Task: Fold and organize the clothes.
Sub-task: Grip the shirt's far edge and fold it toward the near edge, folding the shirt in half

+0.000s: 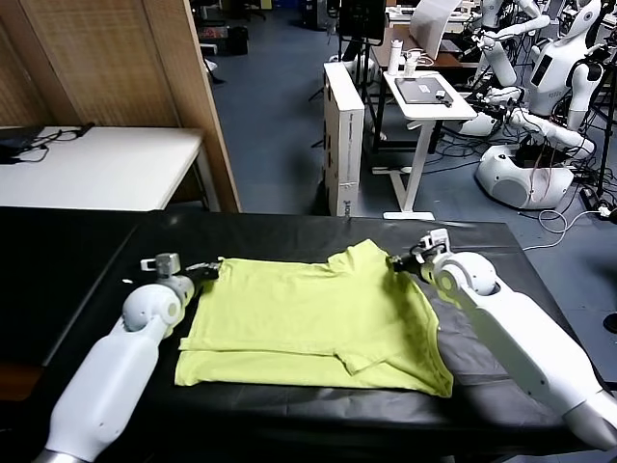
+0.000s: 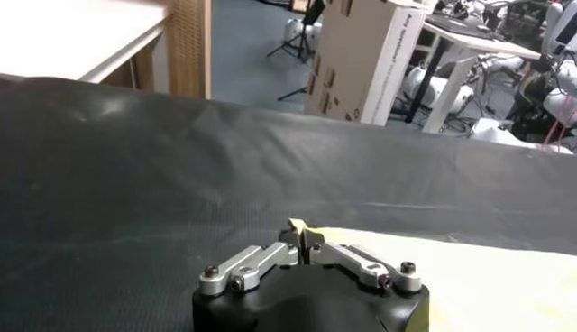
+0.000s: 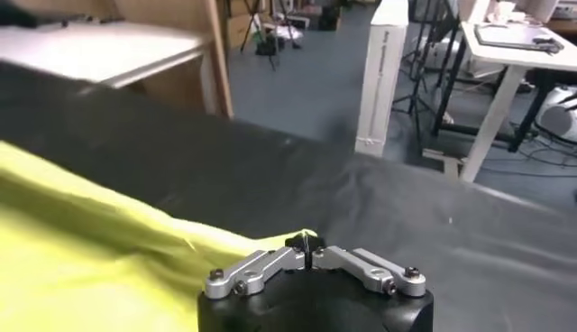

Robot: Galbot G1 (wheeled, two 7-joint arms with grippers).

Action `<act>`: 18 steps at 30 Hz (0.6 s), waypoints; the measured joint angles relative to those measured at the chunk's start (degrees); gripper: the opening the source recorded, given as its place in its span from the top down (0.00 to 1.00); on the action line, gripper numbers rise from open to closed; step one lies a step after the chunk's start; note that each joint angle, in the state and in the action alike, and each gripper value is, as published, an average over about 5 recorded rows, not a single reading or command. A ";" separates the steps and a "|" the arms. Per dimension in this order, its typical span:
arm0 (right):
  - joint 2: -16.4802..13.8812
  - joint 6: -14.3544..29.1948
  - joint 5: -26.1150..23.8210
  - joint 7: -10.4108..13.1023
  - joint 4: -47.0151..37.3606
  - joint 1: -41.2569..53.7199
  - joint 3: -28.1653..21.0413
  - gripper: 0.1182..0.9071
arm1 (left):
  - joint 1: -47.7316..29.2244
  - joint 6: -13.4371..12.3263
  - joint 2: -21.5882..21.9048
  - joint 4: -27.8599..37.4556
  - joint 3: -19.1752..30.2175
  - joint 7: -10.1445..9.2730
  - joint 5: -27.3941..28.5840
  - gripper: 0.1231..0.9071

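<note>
Left gripper [image 1: 208,270] and right gripper [image 1: 393,261] each pinch a far T-shirt [image 1: 318,323] corner, seemingly securely; draw both evenly.

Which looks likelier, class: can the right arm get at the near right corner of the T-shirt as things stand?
Probably not yet: the right hand is shut on the T-shirt at its far edge. It must let go first; otherwise the black tablecloth beside that corner lies open.
</note>
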 joint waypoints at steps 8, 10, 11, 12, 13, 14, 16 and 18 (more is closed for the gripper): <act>-4.27 -0.89 0.36 0.42 8.57 -8.31 6.65 0.97 | 3.95 0.25 2.55 -6.97 -2.51 -0.35 -2.49 0.96; -5.48 -1.79 0.37 0.86 11.54 -11.07 8.74 0.97 | 5.52 0.34 3.47 -9.32 -3.35 -0.40 -3.25 0.97; -6.05 -2.29 0.35 1.18 13.08 -12.53 9.79 0.97 | 6.41 0.39 3.99 -10.55 -3.85 -0.42 -3.59 0.97; -6.60 -2.75 0.32 1.50 14.64 -14.05 10.80 0.97 | 7.35 0.42 4.52 -11.77 -4.38 -0.43 -3.87 0.97; -7.14 -3.21 0.23 1.83 16.21 -15.65 11.84 0.97 | 8.36 0.45 5.06 -13.01 -4.97 -0.44 -4.06 0.97; -7.68 -3.58 0.09 2.11 17.72 -17.30 12.87 0.97 | 9.44 0.46 5.58 -14.24 -5.60 -0.45 -4.19 0.97; -8.69 -4.06 -0.33 2.52 20.62 -20.71 14.81 0.97 | 11.71 0.46 6.49 -16.65 -6.86 -0.46 -4.25 0.97; -9.57 -4.61 -0.76 3.08 23.10 -23.93 16.48 0.97 | 14.09 0.36 7.17 -19.03 -8.13 -0.45 -4.15 0.97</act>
